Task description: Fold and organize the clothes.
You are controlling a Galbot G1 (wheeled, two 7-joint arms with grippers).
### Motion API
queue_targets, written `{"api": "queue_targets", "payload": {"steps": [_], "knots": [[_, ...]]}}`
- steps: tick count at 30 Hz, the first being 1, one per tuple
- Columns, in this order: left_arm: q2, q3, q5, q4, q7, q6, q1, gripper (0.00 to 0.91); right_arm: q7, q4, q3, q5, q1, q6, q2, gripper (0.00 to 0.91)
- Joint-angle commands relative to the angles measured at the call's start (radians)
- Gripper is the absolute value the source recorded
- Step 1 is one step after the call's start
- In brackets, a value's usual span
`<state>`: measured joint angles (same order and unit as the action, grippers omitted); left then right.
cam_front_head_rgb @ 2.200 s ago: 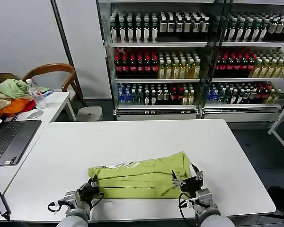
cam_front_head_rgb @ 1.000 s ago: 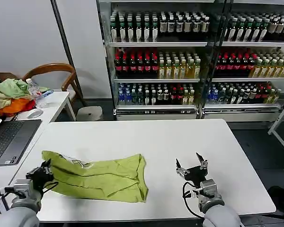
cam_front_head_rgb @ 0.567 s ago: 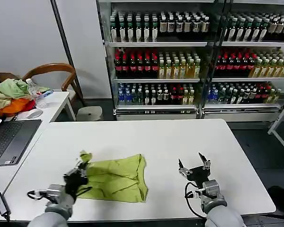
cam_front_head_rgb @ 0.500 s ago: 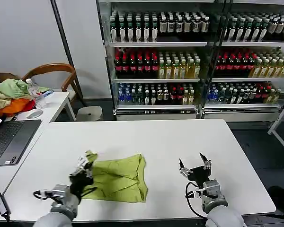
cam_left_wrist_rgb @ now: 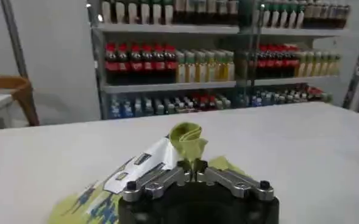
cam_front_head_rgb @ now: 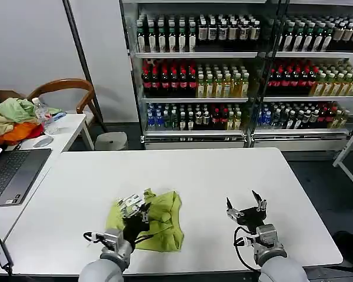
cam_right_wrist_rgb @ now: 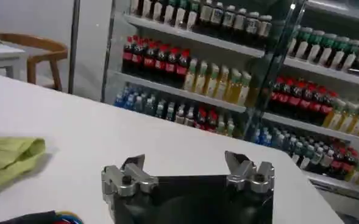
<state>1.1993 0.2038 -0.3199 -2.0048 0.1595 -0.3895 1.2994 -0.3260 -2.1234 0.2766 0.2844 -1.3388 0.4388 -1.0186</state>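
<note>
- Head view: lime T-shirt (cam_front_head_rgb: 159, 220) lies bunched on the white table (cam_front_head_rgb: 194, 170), near its front edge, left of centre.
- Left gripper (cam_front_head_rgb: 134, 212) pinches a shirt fold with the white label (cam_left_wrist_rgb: 144, 161), lifted.
- Right gripper (cam_front_head_rgb: 246, 207) hovers apart over bare table, fingers spread, holding nothing.

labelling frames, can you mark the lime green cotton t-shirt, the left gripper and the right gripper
lime green cotton T-shirt (cam_front_head_rgb: 163, 218), head view, on folded fabric.
left gripper (cam_front_head_rgb: 133, 212), head view, between fingertips pinching the shirt edge.
right gripper (cam_front_head_rgb: 246, 204), head view, between open fingertips.
</note>
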Motion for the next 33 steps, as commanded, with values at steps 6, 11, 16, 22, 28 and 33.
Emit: {"api": "queue_targets", "payload": {"steps": [6,11,16,22,28,33], "knots": [[0.033,-0.087,-0.028,0.066,-0.009,0.042,-0.072,0.907,0.000,-0.002,-0.003,-0.003,0.003,0.002,-0.007,0.907],[0.055,-0.122,-0.076,0.045,-0.013,0.096,-0.061,0.907,0.000,-0.004,-0.002,-0.004,0.002,0.003,-0.008,0.907],[0.054,-0.113,-0.102,-0.014,-0.016,0.137,-0.045,0.907,0.001,-0.001,-0.004,-0.005,0.007,0.003,-0.009,0.907],[-0.043,0.057,-0.099,-0.060,-0.012,0.140,0.011,0.907,0.003,0.000,-0.007,-0.005,0.018,0.000,-0.007,0.907],[-0.123,0.225,-0.188,-0.029,0.100,0.049,0.090,0.907,0.004,0.004,-0.013,-0.005,0.032,-0.004,-0.005,0.907],[-0.121,0.265,-0.305,0.010,0.171,-0.065,0.097,0.907,0.004,0.004,-0.012,-0.005,0.034,-0.004,0.002,0.907]]}}
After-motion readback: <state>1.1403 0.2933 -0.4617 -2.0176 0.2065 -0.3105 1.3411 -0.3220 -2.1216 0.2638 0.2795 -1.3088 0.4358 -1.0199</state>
